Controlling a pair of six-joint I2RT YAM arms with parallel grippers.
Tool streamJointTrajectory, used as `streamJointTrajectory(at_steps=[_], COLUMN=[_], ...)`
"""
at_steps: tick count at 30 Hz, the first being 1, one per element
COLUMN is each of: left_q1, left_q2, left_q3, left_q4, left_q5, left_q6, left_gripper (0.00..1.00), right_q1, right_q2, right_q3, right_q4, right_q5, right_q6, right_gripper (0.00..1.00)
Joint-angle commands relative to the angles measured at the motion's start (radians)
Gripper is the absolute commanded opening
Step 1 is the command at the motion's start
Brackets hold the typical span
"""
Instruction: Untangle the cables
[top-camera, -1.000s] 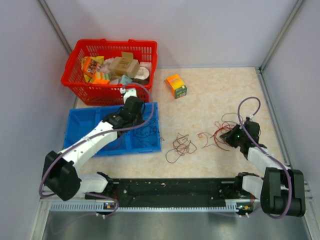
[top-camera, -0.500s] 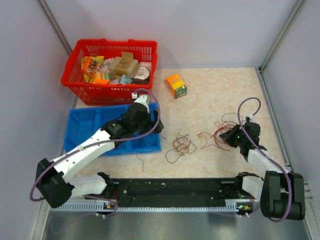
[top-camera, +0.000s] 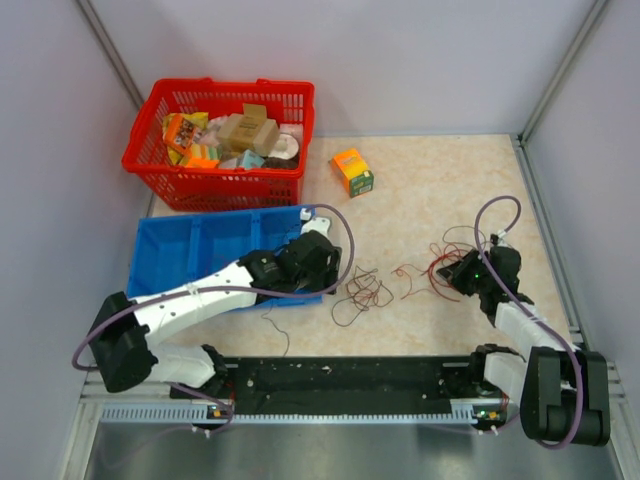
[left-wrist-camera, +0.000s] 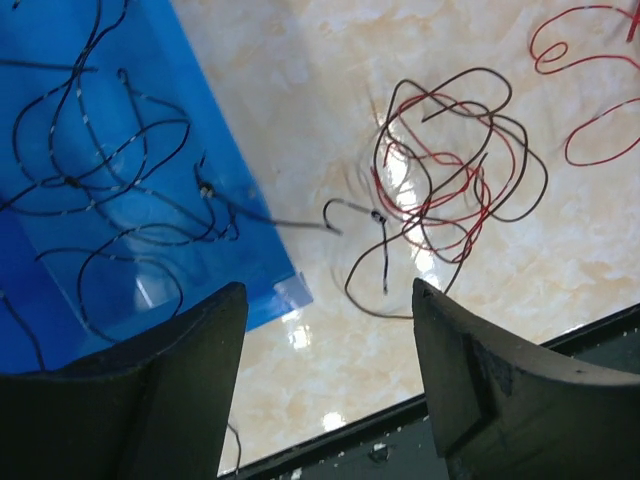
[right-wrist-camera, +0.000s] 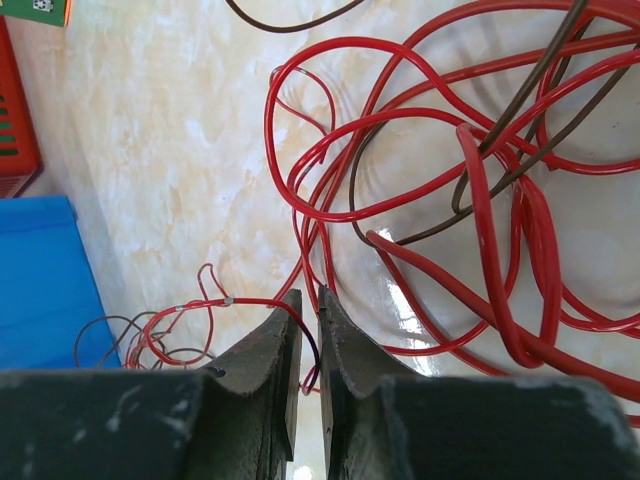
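left claw (left-wrist-camera: 325, 385) released above the cables (left-wrist-camera: 450, 180), right claw (right-wrist-camera: 308, 350) clenched beside red loops

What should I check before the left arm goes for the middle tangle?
1. Left gripper open: ok.
2. Nothing between its fingers: ok.
3. Middle tangle on the table, ahead of it: ok.
4. Dark wires in the blue bin: mostly ok, one end trails over the edge.
5. Right gripper nearly shut: ok; pinching a strand: cannot tell.
6. Red bundle separated: not ok.
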Motion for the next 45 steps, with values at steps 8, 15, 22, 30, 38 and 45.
streamJointTrajectory(at_steps=[8,15,22,30,38,45], left_q1=[-0.011,-0.011,-0.011,-0.013,0.034,0.218], left_q2=[-0.431,-0.365,-0.189,-0.324,-0.327,-0.169], left_q3=[-0.318,-0.339,-0.318,-0.183,-0.140,-0.146], left_q4=[-0.171,-0.182,-0.178,-0.234,0.127,0.365], left_q5=[-0.202,-0.295,-0.271,-0.227,-0.393,-0.414], left_q6=[-0.219,-0.254,-0.283,-0.206,0.212,0.399], left_gripper=[0.63,0.63,0.39,0.00,0.00,0.00], right_q1=[-0.009,-0.009,-0.009,-0.009,-0.009,-0.009], right_q2=[-0.010,-0.012,-0.025,-0.024,-0.019,-0.024], right_q3=[-0.008,-0.008,-0.014,-0.013,-0.014,-0.016], right_q4=[0.063,0.066,0.066,0.071,0.072,0.075], right_q5=[-0.021,-0.032,-0.032,-0.032,-0.033,-0.030], right_q6=[-0.011,-0.013,-0.013,-0.011,-0.011,-0.011], right_gripper=[0.12,0.12,0.12,0.13,0.13,0.13])
